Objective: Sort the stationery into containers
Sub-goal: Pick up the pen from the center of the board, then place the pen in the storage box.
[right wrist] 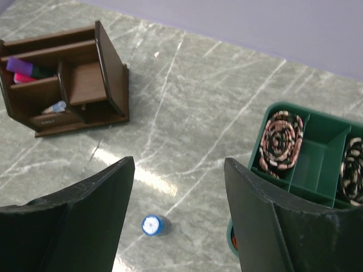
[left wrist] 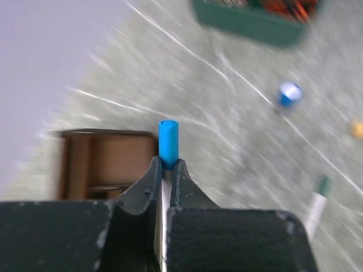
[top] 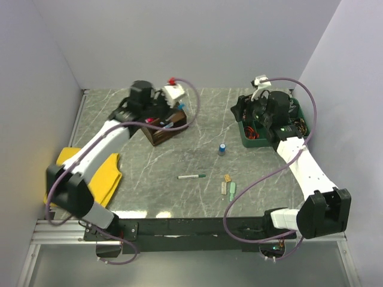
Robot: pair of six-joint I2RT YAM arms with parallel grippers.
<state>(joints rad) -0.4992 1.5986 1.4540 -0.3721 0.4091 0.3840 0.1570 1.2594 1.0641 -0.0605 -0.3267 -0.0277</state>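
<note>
My left gripper is shut on a blue marker, whose end sticks out past the fingertips. In the top view this gripper is over the right end of the brown wooden organiser. The organiser holds purple and pink markers in a long slot. My right gripper is open and empty, raised near the green tray. A blue-capped cylinder stands on the table, below the right gripper. A green-capped white marker and small eraser pieces lie nearer the front.
The green divided tray holds coiled beaded strings at the right back. A yellow cloth lies at the left edge under the left arm. Walls close in the back and both sides.
</note>
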